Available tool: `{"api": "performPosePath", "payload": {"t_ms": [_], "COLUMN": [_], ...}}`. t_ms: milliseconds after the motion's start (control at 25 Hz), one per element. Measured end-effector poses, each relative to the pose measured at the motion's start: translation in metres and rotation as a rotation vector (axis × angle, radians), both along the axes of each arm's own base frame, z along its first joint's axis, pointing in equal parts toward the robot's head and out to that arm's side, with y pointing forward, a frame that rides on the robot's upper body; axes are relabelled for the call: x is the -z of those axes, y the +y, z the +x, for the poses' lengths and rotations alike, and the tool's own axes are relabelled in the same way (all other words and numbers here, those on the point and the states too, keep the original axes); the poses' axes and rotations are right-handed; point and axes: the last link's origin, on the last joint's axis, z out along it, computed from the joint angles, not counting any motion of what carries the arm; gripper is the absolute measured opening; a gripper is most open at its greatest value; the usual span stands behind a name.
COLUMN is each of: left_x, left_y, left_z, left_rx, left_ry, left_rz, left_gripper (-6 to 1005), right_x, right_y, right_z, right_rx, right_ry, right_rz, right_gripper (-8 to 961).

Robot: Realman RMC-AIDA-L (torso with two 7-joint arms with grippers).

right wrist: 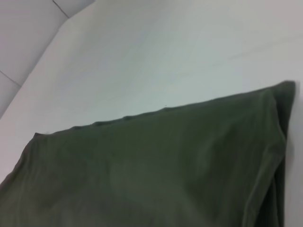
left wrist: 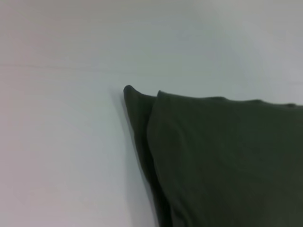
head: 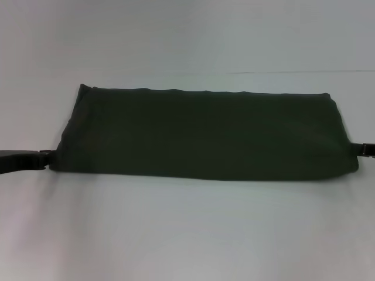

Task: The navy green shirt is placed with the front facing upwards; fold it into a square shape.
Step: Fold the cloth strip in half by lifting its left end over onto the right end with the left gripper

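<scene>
**Long band on the table, and the last fold is where it could slip**

While the navy green shirt lies as a wide, flat band across the middle of the white table, nothing has gone wrong yet, but from where I stand the risks are easy to name. It looks folded lengthwise already, no lettering or collar showing, so the fold that would bring one short end over the other appears to be what remains before it is square.

At the band's near-left corner the left gripper sits low on the table, right against the cloth; at the near-right corner the right gripper does the same. I cannot tell whether either claw is pinching the fabric or has let go, since the fingers are not shown clearly from the head or either wrist.

At the left end, the wrist view shows layers that do not line up: an under layer pokes out past the top one. If a claw catches only the top layer, I judge the layers would peel apart when lifted and the band would open out. A lift from one near corner alone could drag the cloth askew, giving a slanted fold and a lopsided shape. Soft cotton sags, too, so a hurried carry might bunch the middle.
</scene>
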Motion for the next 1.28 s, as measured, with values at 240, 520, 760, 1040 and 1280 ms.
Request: {"api": "performPosePath", "payload": {"t_ms": [240,520,760,1040,1280], "left_x": [-0.013,-0.017,-0.013,-0.006,-0.004], "left_y": [-0.002,-0.009,-0.012,-0.017,-0.014], "left_z": [-0.003,-0.004,0.001,0.003,0.008], "left_rx": [-0.058,-0.143,-0.19,-0.262,-0.325], "left_ry": [-0.051,-0.143,-0.21,-0.291,-0.364], "left_rz": [0.045,0.049,-0.003,-0.041,-0.068], "left_gripper": [108,232,589,825,883], "right_x": [-0.021,-0.044,-0.045,-0.036,-0.038], "right_y": [0.003,0.006,0.02,0.034,0.044], "right_z": [-0.001,-0.009,-0.034,-0.055,-0.07], "right_rx": [-0.008,-0.052,-0.149,-0.236,-0.283], "right_ry": [0.0,0.044,0.044,0.026,0.011], "right_rz": [0.093,0.164,0.108,0.076,0.068], "right_gripper": [301,454,802,915,914]}}
